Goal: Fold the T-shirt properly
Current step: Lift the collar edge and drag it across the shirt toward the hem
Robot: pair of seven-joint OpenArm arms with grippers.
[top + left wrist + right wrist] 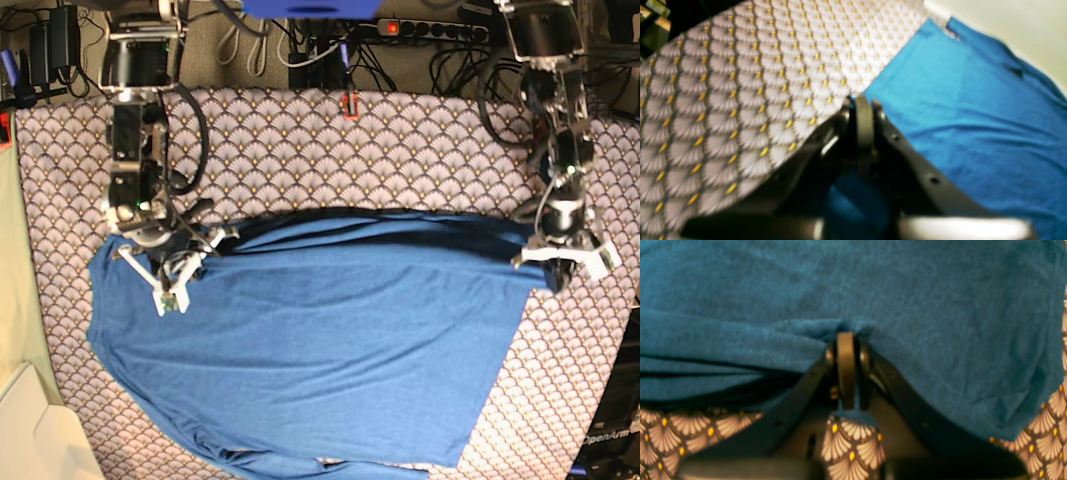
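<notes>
The blue T-shirt (320,350) lies spread across the patterned table, and its far edge looks doubled over into a straight line. In the base view my right gripper (170,285) is near the shirt's far edge, well in from the left corner. Its wrist view shows it (846,335) shut, with the T-shirt (840,283) bunched at the tips and a strip of cloth between the fingers. My left gripper (557,268) is at the far right corner. In its wrist view it (864,100) is shut at the edge of the T-shirt (973,116), with blue cloth showing inside the jaws.
A scallop-patterned cloth (350,150) covers the table. Cables and a power strip (430,30) run along the back edge, by a small red object (348,103). A cream-coloured surface (40,440) lies at the lower left, and the shirt's hem reaches the front edge.
</notes>
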